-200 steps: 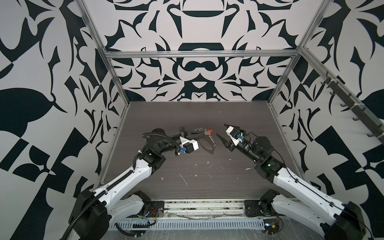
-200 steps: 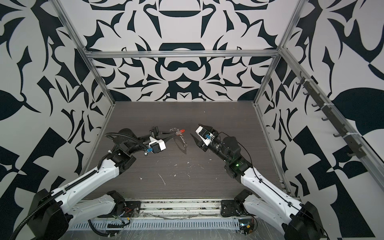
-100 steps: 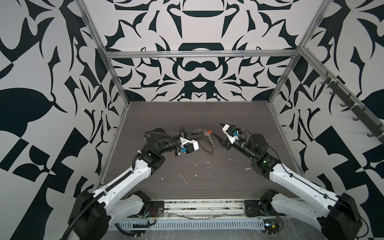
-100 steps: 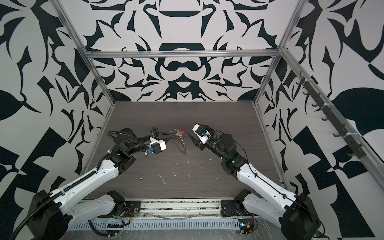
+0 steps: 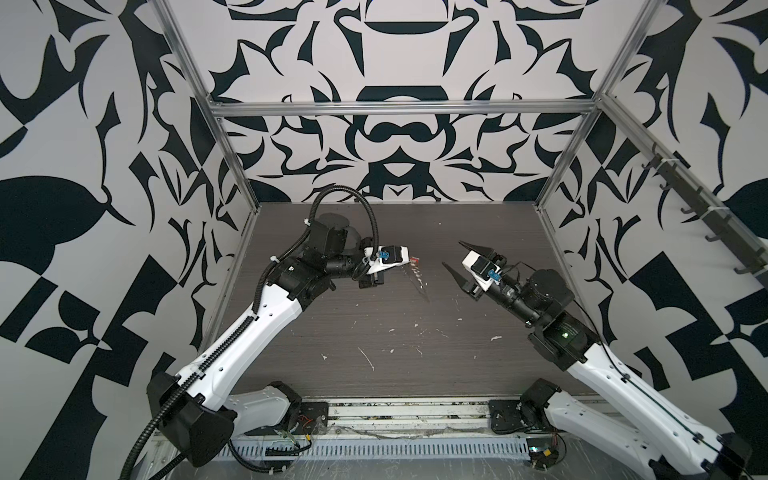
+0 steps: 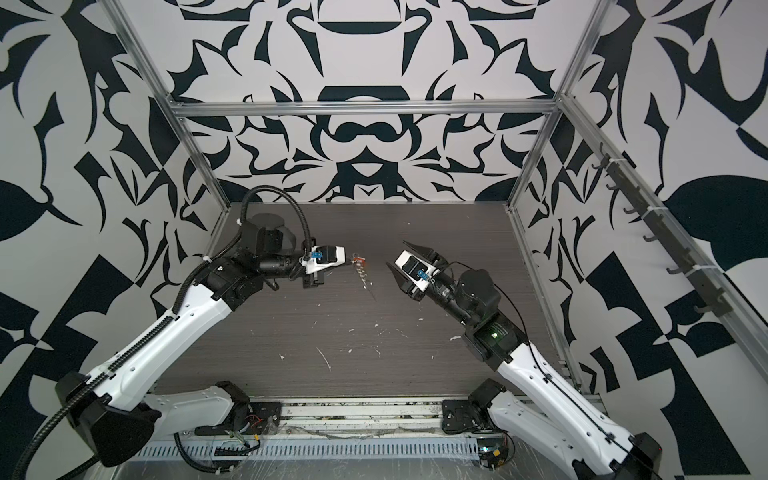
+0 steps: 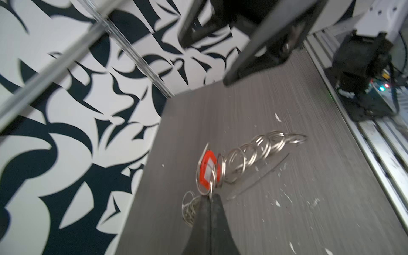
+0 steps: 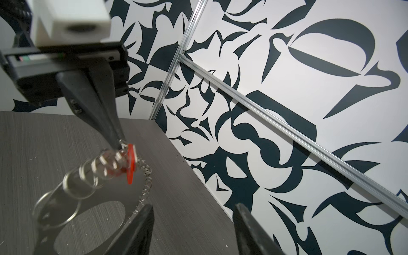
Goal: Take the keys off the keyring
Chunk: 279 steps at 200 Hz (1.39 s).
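Note:
My left gripper (image 5: 410, 261) (image 7: 210, 197) is shut on one ring of the keyring (image 7: 254, 154), a chain of silvery rings hanging above the dark table (image 5: 374, 324). A red tag with a white label (image 7: 208, 169) (image 6: 358, 260) sits at the chain's top, right by the fingertips. The chain (image 5: 420, 278) (image 6: 365, 277) droops toward the table. I cannot pick out the keys among the blurred rings. My right gripper (image 5: 451, 253) (image 6: 395, 252) (image 8: 194, 206) stands open a little to the right of the chain, holding nothing. The right wrist view shows the left gripper (image 8: 118, 143) pinching the chain (image 8: 88, 174).
Small white scraps (image 5: 368, 359) litter the tabletop. Patterned walls with metal frame posts (image 5: 559, 183) enclose it on three sides. A slotted rail (image 5: 395, 449) runs along the front edge by both arm bases.
The left arm has risen and its wrist has rolled, with the chain still held in about the same spot. The right gripper moved in toward the chain, then drew back to the right.

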{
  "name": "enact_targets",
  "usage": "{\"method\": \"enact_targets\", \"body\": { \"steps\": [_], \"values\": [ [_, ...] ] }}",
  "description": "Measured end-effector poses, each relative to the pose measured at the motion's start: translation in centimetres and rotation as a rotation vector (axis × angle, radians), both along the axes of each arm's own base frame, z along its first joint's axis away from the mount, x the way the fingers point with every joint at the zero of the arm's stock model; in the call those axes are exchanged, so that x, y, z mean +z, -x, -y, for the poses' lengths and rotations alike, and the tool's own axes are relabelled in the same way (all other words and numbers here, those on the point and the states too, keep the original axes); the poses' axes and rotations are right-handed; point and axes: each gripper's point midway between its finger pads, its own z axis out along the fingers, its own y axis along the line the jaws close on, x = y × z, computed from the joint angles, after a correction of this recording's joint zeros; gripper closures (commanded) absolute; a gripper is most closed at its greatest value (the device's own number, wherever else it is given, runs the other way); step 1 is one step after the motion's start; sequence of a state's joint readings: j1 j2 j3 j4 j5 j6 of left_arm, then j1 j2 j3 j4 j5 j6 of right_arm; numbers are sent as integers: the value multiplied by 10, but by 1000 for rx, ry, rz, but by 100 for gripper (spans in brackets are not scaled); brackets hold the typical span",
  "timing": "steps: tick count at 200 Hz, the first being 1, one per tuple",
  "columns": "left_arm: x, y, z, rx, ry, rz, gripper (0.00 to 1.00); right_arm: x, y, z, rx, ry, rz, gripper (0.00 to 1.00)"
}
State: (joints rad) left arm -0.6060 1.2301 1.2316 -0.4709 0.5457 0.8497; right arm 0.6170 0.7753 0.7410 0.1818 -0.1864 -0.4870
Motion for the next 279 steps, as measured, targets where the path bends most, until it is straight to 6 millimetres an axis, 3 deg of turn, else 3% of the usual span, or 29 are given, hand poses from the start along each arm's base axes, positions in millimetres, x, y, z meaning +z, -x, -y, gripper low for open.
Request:
{"method": "enact_targets", "body": {
  "steps": [32,75,93,110,164,226,279],
  "values": [
    [-45,15,-14,-10,-162,-121,100,-22,5,-3,32,-10,-58,49],
    [-95,49,-18,-79,-297,-193,100,-101,10,-24,140,-59,-294,75],
    [-121,60,-21,-89,-350,-204,100,-127,15,-34,180,-74,-379,77],
    [-136,64,-23,-89,-382,-210,100,-135,23,-45,227,-82,-414,77],
    [-134,50,-16,-68,-365,-153,100,-120,46,-70,354,-128,-389,79],
    [-130,47,-10,-75,-331,-137,100,-144,58,-92,415,-93,-453,81],
    [-128,51,-8,-92,-315,-151,100,-155,58,-96,423,-61,-462,73]
  ]
}}
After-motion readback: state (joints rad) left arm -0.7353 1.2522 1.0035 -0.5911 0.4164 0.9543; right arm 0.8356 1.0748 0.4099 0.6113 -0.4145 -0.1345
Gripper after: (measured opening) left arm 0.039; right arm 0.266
